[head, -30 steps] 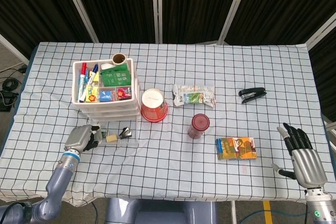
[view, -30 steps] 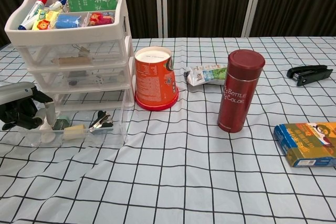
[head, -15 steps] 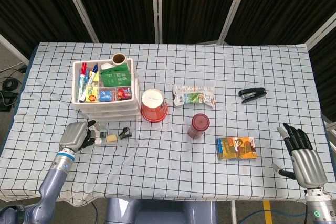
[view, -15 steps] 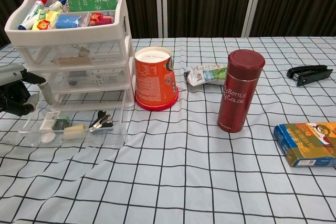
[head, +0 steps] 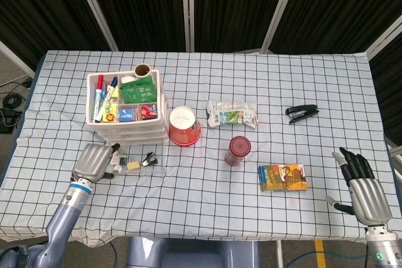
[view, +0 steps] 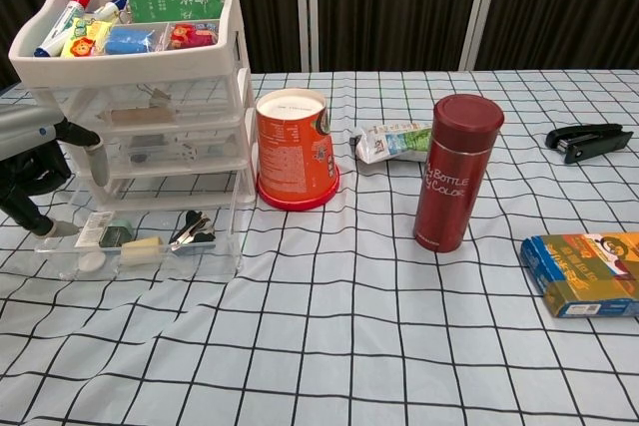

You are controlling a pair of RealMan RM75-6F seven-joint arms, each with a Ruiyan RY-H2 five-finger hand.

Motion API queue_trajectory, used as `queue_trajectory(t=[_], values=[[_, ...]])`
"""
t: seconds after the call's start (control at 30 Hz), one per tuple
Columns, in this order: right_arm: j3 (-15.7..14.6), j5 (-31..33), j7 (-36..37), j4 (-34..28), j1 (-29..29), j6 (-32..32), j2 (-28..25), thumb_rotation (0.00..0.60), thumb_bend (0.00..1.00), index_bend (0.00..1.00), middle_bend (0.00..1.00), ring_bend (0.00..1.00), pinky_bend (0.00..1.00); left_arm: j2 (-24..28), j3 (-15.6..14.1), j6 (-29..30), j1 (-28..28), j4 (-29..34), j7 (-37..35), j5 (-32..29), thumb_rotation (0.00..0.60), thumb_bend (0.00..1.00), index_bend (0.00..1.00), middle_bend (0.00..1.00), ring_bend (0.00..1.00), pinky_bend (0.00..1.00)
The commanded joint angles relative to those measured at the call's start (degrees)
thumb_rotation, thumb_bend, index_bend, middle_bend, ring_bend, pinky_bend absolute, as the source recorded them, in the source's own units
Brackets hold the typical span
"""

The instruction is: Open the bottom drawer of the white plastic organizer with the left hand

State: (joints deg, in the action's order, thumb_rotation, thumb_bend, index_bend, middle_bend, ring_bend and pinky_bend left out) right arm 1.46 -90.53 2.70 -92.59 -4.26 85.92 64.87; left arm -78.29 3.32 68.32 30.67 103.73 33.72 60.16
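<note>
Bottom drawer [view: 140, 246] pulled out of the organizer [head: 125, 108], left robot hand [head: 94, 162] at its left end.

The left robot hand sits knuckles-up just beside the drawer's left edge, fingers spread and curved toward it, gripping nothing (whether a fingertip touches the plastic, I can't tell). The drawer lies on the tabletop [head: 207, 199] in front of the organizer. The right robot hand [head: 363, 188] rests open near the right edge, fingers apart, empty.

White organizer [view: 140, 67], orange cup [view: 295, 150], dark red bottle [view: 456, 172], black stapler [view: 587, 141], black-on-white checked tablecloth [view: 349, 326].
</note>
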Motion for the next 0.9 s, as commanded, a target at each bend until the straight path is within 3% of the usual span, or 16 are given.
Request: queue_trajectory(t=[0.03,0.13,0.2,0.47,0.57,0.77,0.9], values=[[0.0,-0.1,0.2,-0.1,0.0,0.1,-0.1,0.600,0.03,0.00,0.00,0.00,0.00,0.8,-0.4,-0.7,0.2,1.0,0.5,-0.2,0.600,0.12,0.36,0.54,0.56,0.49],[0.0,-0.1,0.2,0.0,0.0,0.1,-0.1,0.600,0.03,0.00,0.00,0.00,0.00,1.8,-0.8,-1.6,0.6,1.7,1.3,-0.3,0.600,0.12,0.30,0.34,0.38,0.34],[0.0,-0.1,0.2,-0.1,0.0,0.0,-0.1,0.600,0.03,0.00,0.00,0.00,0.00,2.5,-1.2,-2.0,1.0,2.1,2.7,-0.5,0.600,0.12,0.29,0.28,0.33,0.30],[-0.1,0.0,-0.2,-0.1,0.0,-0.2,0.0,0.600,0.03,0.00,0.00,0.00,0.00,4.2,-1.8,-4.9,3.5,2.5,7.9,-3.3,0.600,0.13,0.28,0.26,0.31,0.27],[-0.1,0.1,-0.1,-0.1,0.0,-0.3,-0.1,0.600,0.03,0.00,0.00,0.00,0.00,3.9,-1.8,-5.0,4.2,1.9,9.3,-3.7,0.600,0.14,0.28,0.32,0.34,0.30],[0.1,0.5,0.4,-0.2,-0.1,-0.6,-0.3,0.600,0.03,0.00,0.00,0.00,0.00,2.5,-1.3,-4.3,5.3,1.5,11.5,-4.6,0.600,0.17,0.31,0.51,0.49,0.40],[0.1,0.7,0.8,-0.2,-0.1,-0.7,-0.5,0.600,0.03,0.00,0.00,0.00,0.00,1.6,-0.7,-4.6,6.3,1.5,12.6,-5.9,0.600,0.18,0.33,0.68,0.63,0.54]])
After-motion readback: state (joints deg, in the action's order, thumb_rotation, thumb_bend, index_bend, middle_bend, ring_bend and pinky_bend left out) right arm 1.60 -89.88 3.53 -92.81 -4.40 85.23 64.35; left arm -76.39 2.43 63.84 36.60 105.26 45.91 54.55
